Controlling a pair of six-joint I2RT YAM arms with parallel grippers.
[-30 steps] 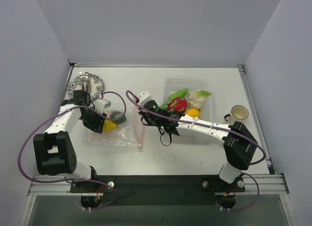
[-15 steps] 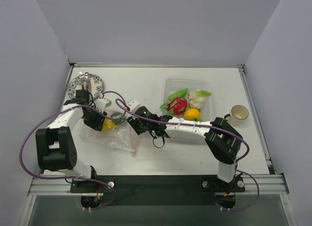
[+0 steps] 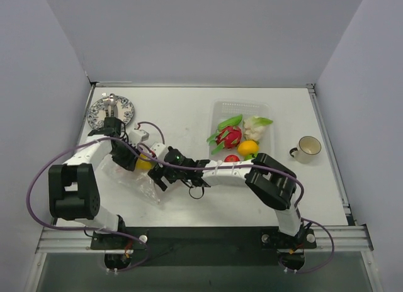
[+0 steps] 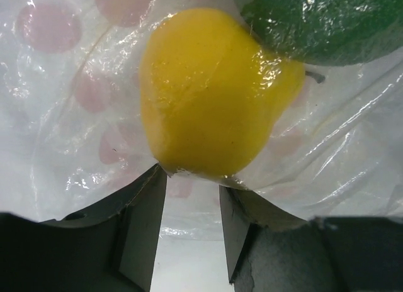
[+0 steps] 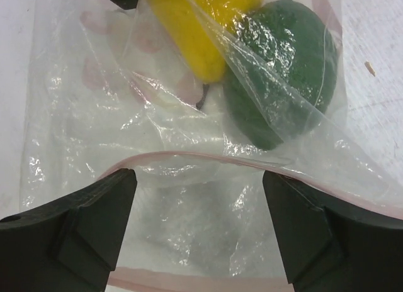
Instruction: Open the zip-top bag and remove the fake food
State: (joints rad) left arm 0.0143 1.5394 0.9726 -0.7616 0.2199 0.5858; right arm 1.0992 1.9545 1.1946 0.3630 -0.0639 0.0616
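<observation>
The bag [image 3: 126,180] lies crumpled on the left of the desk [image 3: 189,109], between the two arms; its pink zip strip [image 5: 189,155] faces the right gripper [image 3: 157,177], and in the right wrist view two pink lines run well apart, so the mouth looks parted; the bag's long axis is hard to judge through the creases.

Inside it a yellow piece [image 4: 201,97] lies lengthwise away from the mouth, touching a round green piece [image 5: 283,72] beside it.

The right gripper stands wide apart at the mouth, holding nothing.

The left gripper [image 3: 132,161] is partway apart, with plastic film over its tips and the yellow piece against them; whether it clamps anything I cannot tell.

Further right, a clear tray [image 3: 242,106] holds a green pod [image 3: 230,121], a cauliflower [image 3: 255,126], a red piece [image 3: 229,138] and an orange piece [image 3: 249,147]; a small red piece [image 3: 232,158] sits at its near edge, inside or outside I cannot tell.
</observation>
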